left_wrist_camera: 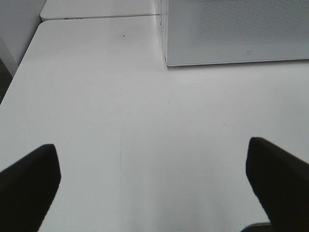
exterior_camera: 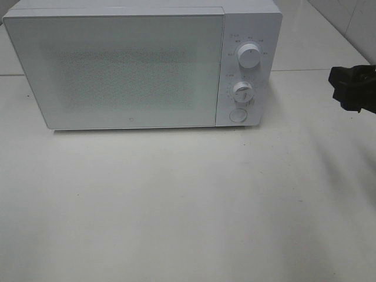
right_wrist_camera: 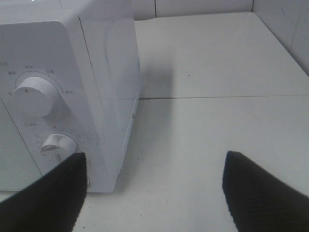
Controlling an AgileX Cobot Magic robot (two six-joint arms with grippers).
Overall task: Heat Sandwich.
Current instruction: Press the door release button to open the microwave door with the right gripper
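One microwave (exterior_camera: 117,70), two knobs (exterior_camera: 249,57), one button (exterior_camera: 238,115)

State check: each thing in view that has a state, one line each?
White box-shaped microwave oven: door shut.
Upper round white dial: pointer roughly straight up.
Lower round white dial: setting unreadable.
Left gripper: open, empty, above bare white table.
Right gripper: open, empty, beside the microwave's control side.

White microwave (exterior_camera: 141,64), door (exterior_camera: 114,70) closed, upper knob (exterior_camera: 249,57), lower knob (exterior_camera: 242,91) and round button (exterior_camera: 237,115), on white table (exterior_camera: 176,205).
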